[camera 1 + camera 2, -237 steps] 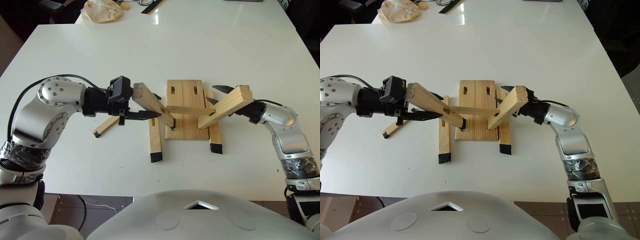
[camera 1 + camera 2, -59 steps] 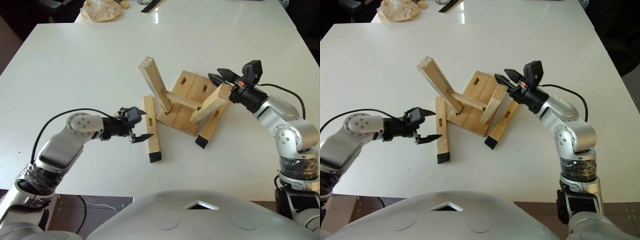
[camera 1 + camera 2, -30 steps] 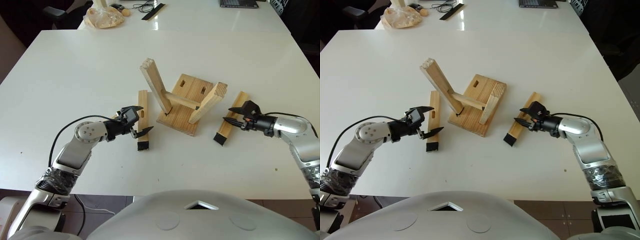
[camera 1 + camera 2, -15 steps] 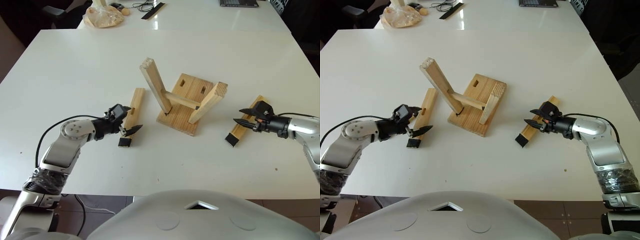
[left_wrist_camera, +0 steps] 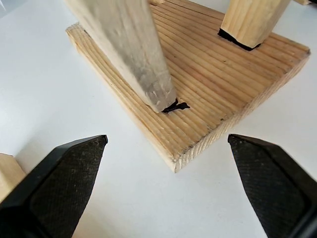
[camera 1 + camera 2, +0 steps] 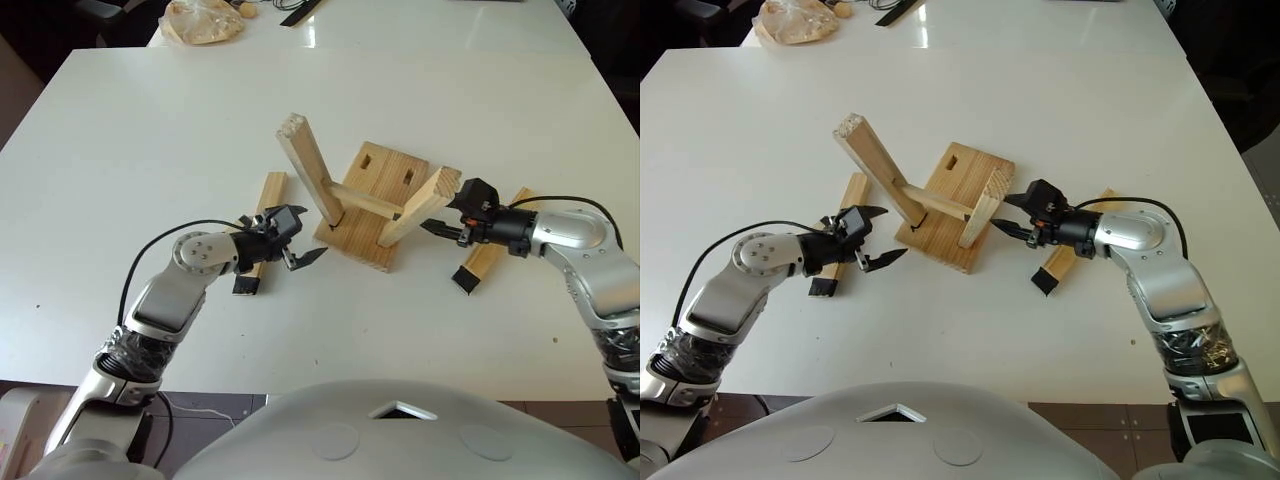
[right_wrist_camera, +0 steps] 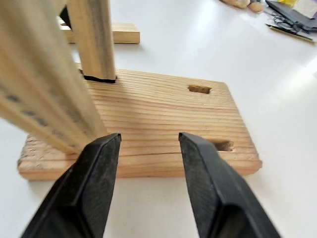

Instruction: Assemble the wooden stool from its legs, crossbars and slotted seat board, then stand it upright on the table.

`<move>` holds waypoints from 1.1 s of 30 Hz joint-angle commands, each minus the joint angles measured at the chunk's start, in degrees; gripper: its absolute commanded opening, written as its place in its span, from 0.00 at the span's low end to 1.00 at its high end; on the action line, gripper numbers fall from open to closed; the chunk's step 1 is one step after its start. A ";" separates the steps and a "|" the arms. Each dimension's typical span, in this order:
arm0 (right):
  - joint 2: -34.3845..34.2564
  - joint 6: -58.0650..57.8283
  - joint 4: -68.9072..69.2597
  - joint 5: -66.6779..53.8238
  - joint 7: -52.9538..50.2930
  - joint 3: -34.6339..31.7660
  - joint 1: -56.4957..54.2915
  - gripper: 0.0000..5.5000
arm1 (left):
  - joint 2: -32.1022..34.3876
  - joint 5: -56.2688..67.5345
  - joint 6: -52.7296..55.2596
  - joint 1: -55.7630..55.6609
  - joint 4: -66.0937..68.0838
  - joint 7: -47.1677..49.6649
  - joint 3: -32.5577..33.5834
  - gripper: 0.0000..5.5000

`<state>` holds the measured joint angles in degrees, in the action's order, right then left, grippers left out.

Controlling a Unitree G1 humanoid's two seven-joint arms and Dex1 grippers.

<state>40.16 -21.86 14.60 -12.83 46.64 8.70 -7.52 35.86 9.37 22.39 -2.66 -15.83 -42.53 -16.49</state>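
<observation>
The slotted seat board lies flat, set askew, near the middle of the white table. Two legs are seated in the board: the left leg rises from its near-left corner and tilts away to the left, and the right leg leans out over its right edge. A crossbar joins the two legs above the board. Two open slots show on the half of the board farther from the robot. A loose leg lies flat just left of the board, and a second loose leg with a black tip lies well apart to the board's right. The left gripper hovers low between the first loose leg and the board's near-left corner. Its fingers are spread wide, with nothing between them, and point at the foot of the left leg. The right gripper sits at the board's right edge, just beside the right leg. Its fingers are parted moderately and hold nothing, with the board's edge showing through the gap. Whether a fingertip touches that leg cannot be told. Far beyond the board, at the back left, a crumpled bag sits past the table's far edge.
</observation>
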 commanded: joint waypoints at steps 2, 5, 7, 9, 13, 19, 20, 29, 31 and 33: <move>-4.33 4.91 -10.43 4.25 -3.88 0.00 -8.64 0.39 | -0.68 -0.18 2.58 2.10 -2.99 -0.42 -1.62 0.82; -6.97 10.49 -19.93 7.94 -3.69 2.73 -14.38 0.39 | -1.36 0.58 4.12 2.67 -4.89 -0.73 -2.17 0.82; -8.63 14.93 -26.90 11.23 -3.50 5.01 -18.53 0.39 | -1.65 0.65 4.74 2.52 -5.41 -0.91 -2.48 0.82; -9.81 20.20 -34.49 15.01 -3.73 7.38 -22.59 0.39 | -1.69 0.68 5.20 2.28 -5.86 -1.24 -2.77 0.82; -10.41 34.06 -51.77 25.29 -8.00 12.47 -30.35 0.39 | -1.40 0.92 5.86 2.50 -7.33 -2.36 -3.09 0.82; -6.87 49.88 -67.37 37.44 -10.49 19.26 -35.51 0.39 | -0.60 0.22 5.74 3.07 -7.86 -3.46 -3.48 0.82; -5.91 51.86 -68.15 38.12 -9.27 19.89 -35.36 0.39 | -0.41 -0.04 5.43 3.37 -7.78 -3.37 -3.38 0.82; -0.42 57.93 -62.00 35.55 7.69 22.90 -31.16 0.39 | -0.95 -0.52 4.66 3.92 -7.08 -1.61 -2.55 0.82; 0.30 56.22 -57.24 31.98 12.71 22.24 -29.54 0.39 | -1.54 -0.76 4.45 3.31 -6.15 -0.41 -1.60 0.82; 1.66 53.41 -50.76 27.79 17.84 21.56 -27.21 0.39 | -1.67 -1.44 3.98 2.55 -4.94 0.87 -0.38 0.82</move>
<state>41.12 34.39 -40.95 17.07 57.54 28.92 -39.96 34.16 9.00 26.66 1.00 -22.20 -43.07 -18.59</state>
